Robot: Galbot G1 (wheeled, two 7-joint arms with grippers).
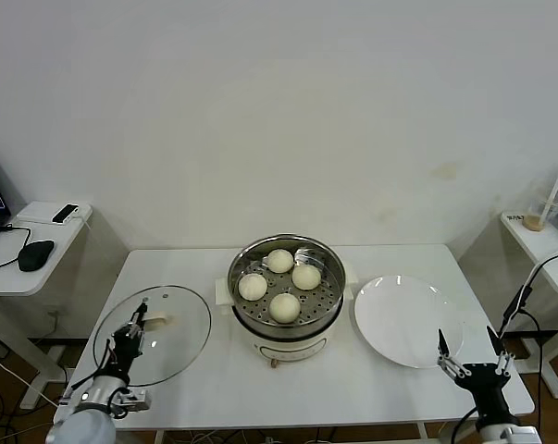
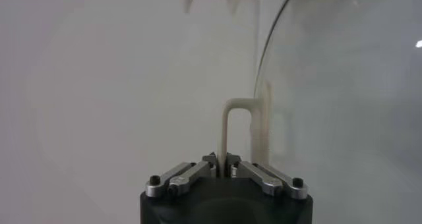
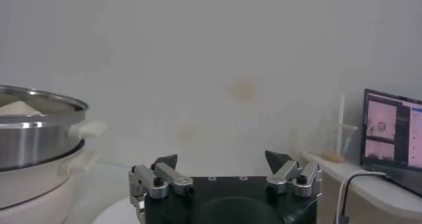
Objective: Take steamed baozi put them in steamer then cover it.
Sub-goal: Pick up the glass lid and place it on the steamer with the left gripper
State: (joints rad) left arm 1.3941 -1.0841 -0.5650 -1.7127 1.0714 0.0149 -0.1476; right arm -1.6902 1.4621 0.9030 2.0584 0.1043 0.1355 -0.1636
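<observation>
The steamer (image 1: 285,319) stands at the table's middle with several cream-white baozi (image 1: 284,307) on its perforated tray. It also shows in the right wrist view (image 3: 33,133). The cover (image 1: 172,347), a clear glass lid, is held up over the table's left. My left gripper (image 1: 133,326) is shut on the cover's cream handle (image 2: 237,123), its jaws pinching one leg of the handle (image 2: 221,161). My right gripper (image 1: 468,356) is open and empty near the table's front right edge, beside the plate; its jaws stand wide apart in the right wrist view (image 3: 221,158).
A flat white plate (image 1: 408,319) lies right of the steamer. Side desks stand at the left with a mouse (image 1: 35,253) and at the right with a cup (image 1: 540,211). A laptop screen (image 3: 392,136) shows in the right wrist view.
</observation>
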